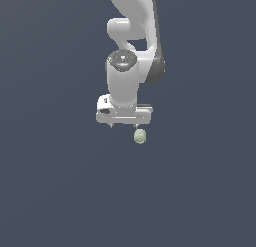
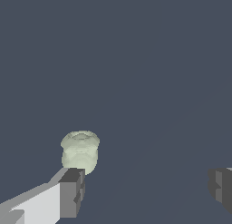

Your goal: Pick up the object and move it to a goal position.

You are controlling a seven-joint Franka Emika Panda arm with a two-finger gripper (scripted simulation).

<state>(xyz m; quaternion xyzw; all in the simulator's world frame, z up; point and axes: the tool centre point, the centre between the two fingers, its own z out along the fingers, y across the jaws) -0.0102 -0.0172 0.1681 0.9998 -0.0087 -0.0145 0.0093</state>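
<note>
Flat, even sim lighting in both views, dim-ish overall w/ a dark slate-blue background. No hard shadows on the ground in either view. White arm (image 1: 131, 51) is brightest at the exterior view's left, shading to grey on its right side, so light seems to come from that left/front. No glare, no blown highlights. Lump (image 2: 80, 151) has soft shading, darker underneath. Edges crisp but low-res, slightly jaggy; no blur, no lens distortion. Finger pads (image 2: 72, 192) read dark grey.

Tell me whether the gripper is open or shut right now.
Open. In the wrist view the gripper's two fingers stand far apart, and the pale green lump lies beyond one fingertip, not between them.
</note>
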